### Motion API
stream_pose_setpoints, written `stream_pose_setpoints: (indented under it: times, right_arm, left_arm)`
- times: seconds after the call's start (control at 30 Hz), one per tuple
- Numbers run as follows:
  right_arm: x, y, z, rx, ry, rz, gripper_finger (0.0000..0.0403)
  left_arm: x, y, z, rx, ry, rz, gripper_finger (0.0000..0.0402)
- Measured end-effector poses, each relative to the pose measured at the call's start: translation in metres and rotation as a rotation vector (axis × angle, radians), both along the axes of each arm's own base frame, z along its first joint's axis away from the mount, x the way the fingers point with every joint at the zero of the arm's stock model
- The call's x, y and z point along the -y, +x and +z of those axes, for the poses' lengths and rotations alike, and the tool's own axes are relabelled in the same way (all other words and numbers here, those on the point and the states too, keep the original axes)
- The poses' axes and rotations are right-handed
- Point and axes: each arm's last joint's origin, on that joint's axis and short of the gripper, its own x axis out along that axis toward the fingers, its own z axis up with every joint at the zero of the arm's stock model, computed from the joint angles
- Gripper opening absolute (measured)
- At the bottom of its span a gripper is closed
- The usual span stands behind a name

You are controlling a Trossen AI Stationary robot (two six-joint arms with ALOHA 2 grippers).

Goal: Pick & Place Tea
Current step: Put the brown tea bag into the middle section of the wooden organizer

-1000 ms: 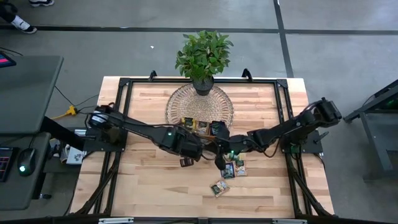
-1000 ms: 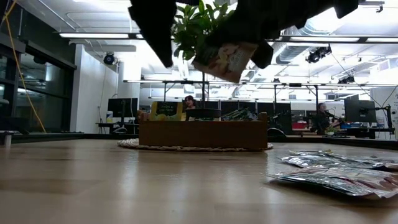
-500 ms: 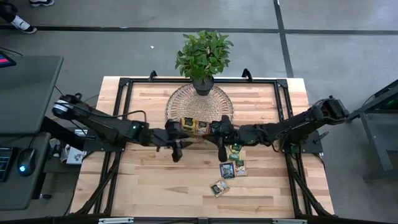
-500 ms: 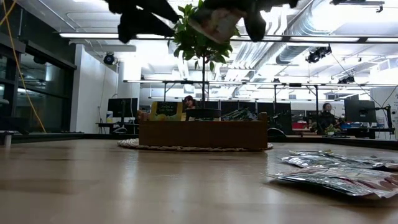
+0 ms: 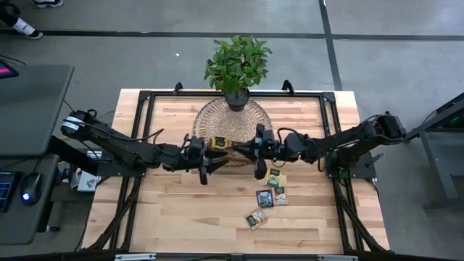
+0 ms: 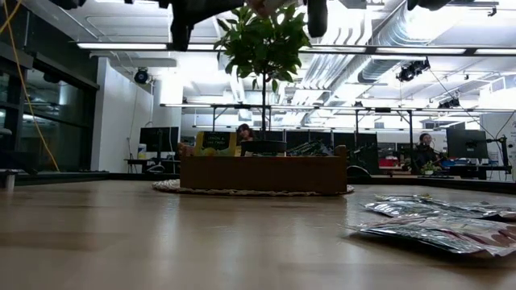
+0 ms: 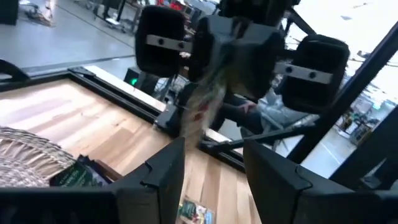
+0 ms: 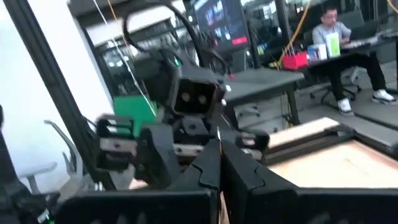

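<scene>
**Trainee:** What does this panel show, and what is the step?

**Instructor:** The right hand [image 5: 256, 152] is clamped shut on one tea sachet [image 7: 207, 109]. The sachet hangs edge-on in the air, above the wooden tray [image 6: 262, 173]. The left hand [image 5: 204, 161] faces it from close by, with its fingers parted and nothing between them. The step looks like delivery of the sachet to the tray, or possibly a hand-over.

**Trainee:** How do you do it well?

**Instructor:**
- Keep the right hand's grip firm, because the wrapper is thin and slick and will likely swing.
- Bring the sachet down over a compartment before you release it. Do not release it over a divider or the woven mat [image 5: 232, 117].
- If you pass it across instead, close the left hand on a free corner first, then let go with the right.
- Mind the two hands, which stand near each other, and the potted plant [image 5: 238, 65] behind the tray.

**Trainee:** And the count?

**Instructor:**
- There are two hands, one tray, one mat and one plant.
- One sachet is held.
- About four loose sachets [image 5: 264, 198] lie on the tabletop [image 5: 167, 210], near the right arm.
- A few sachets stand in the tray, but the arms hide too much of it for you to number them.
</scene>
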Motion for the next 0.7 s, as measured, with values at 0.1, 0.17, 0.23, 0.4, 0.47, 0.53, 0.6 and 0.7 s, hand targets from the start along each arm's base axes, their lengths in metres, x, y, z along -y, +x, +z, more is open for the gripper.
stream_pose_setpoints:
  times: [0.1, 0.17, 0.23, 0.4, 0.47, 0.53, 0.6, 0.7]
  right_arm:
    - [0.0, -0.001, 0.005, 0.052, 0.002, -0.001, 0.0]
    - [0.0, -0.001, 0.006, 0.065, 0.003, 0.0, 0.0]
    - [0.0, -0.001, 0.006, 0.06, 0.003, 0.0, 0.0]
    - [0.0, -0.001, 0.008, 0.079, 0.009, -0.001, 0.0]
    - [0.001, -0.001, 0.008, 0.087, 0.008, -0.003, 0.0]
    - [0.002, -0.001, 0.009, 0.092, 0.008, -0.008, 0.0]
    - [0.003, -0.001, 0.009, 0.097, 0.008, -0.013, 0.0]
    - [0.006, -0.001, 0.01, 0.103, 0.012, -0.015, 0.0]
  left_arm:
    - [-0.003, 0.001, 0.0, 0.008, -0.012, 0.017, 0.0161]
    - [-0.007, 0.001, 0.002, 0.021, -0.021, 0.044, 0.0161]
    - [-0.01, 0.002, 0.004, 0.041, -0.027, 0.05, 0.0161]
    - [-0.016, 0.003, 0.008, 0.091, -0.037, 0.026, 0.0161]
    - [-0.017, 0.004, 0.008, 0.089, -0.036, 0.029, 0.0161]
    - [-0.016, 0.007, 0.005, 0.084, -0.043, 0.021, 0.0161]
    - [-0.015, 0.01, 0.0, 0.075, -0.043, 0.019, 0.0161]
    - [-0.014, 0.015, -0.001, 0.124, -0.058, 0.015, 0.0161]
